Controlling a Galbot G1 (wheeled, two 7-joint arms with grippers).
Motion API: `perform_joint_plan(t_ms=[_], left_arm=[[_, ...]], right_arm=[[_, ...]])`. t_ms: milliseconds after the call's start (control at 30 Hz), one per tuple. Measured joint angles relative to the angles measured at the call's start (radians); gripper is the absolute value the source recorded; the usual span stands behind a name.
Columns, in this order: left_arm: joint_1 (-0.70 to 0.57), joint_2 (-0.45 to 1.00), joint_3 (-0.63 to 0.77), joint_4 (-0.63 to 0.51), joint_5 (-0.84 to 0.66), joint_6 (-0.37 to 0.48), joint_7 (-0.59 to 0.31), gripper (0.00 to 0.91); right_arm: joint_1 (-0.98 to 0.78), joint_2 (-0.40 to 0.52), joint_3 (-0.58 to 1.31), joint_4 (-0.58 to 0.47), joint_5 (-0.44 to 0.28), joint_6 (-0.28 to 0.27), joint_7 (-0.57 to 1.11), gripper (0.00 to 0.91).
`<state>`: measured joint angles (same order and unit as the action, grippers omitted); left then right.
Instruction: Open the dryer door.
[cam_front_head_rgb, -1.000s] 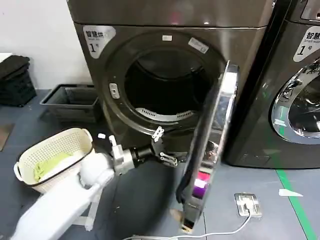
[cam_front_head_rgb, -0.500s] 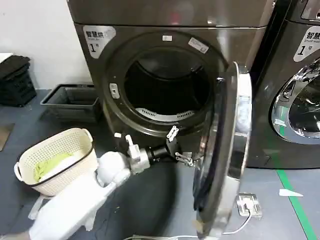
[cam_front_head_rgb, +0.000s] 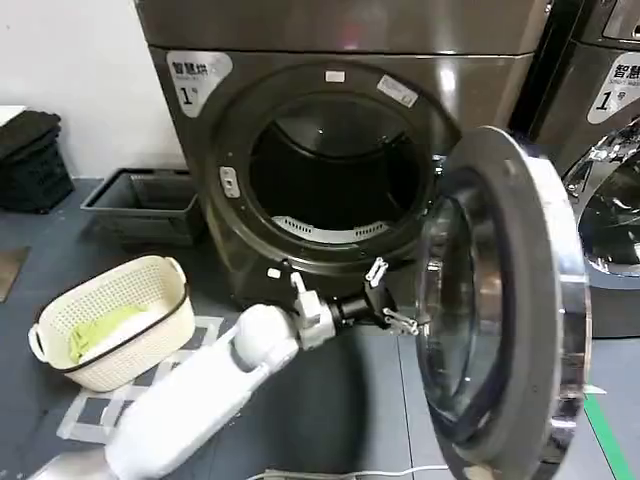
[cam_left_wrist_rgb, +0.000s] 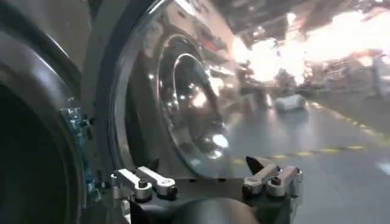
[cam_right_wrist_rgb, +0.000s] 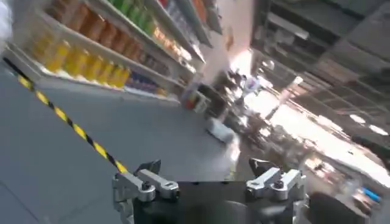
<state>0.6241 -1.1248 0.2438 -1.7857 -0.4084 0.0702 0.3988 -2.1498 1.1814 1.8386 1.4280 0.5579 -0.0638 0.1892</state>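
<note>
The dryer door (cam_front_head_rgb: 505, 300) stands swung out to the right of the bronze-grey machine, its grey inner face and bowl glass turned toward me. The drum opening (cam_front_head_rgb: 335, 165) is uncovered. My left gripper (cam_front_head_rgb: 392, 296) hangs open just below the opening, close beside the door's inner rim, with nothing between its fingers. In the left wrist view the door's glass (cam_left_wrist_rgb: 183, 91) curves right in front of the open left gripper (cam_left_wrist_rgb: 204, 164). My right gripper (cam_right_wrist_rgb: 206, 164) is open and points away into the room, holding nothing.
A cream laundry basket (cam_front_head_rgb: 150, 285) with green cloth sits on the floor at the left, a grey crate (cam_front_head_rgb: 145, 200) behind it. A second, darker machine (cam_front_head_rgb: 610, 200) stands at the right. A white cable (cam_front_head_rgb: 350, 472) runs along the floor in front.
The door has swung further open to the right, from edge-on to showing its inner face. My left arm has moved right and slightly up, staying beside the door.
</note>
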Motion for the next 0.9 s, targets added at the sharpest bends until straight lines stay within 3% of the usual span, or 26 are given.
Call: perform_joint_plan(t_ms=[467, 900], left_arm=[[-0.048, -0.142, 0.027, 0.101, 0.076, 0.011, -0.026, 0.907], [-0.06, -0.279, 0.022, 0.197, 0.138, 0.016, -0.032, 0.907]], right_arm=[[0.006, 0.004, 0.046, -0.081, -0.012, -0.115, 0.086, 0.907], [0.008, 0.008, 0.062, -0.135, -0.014, -0.114, 0.074, 0.907]])
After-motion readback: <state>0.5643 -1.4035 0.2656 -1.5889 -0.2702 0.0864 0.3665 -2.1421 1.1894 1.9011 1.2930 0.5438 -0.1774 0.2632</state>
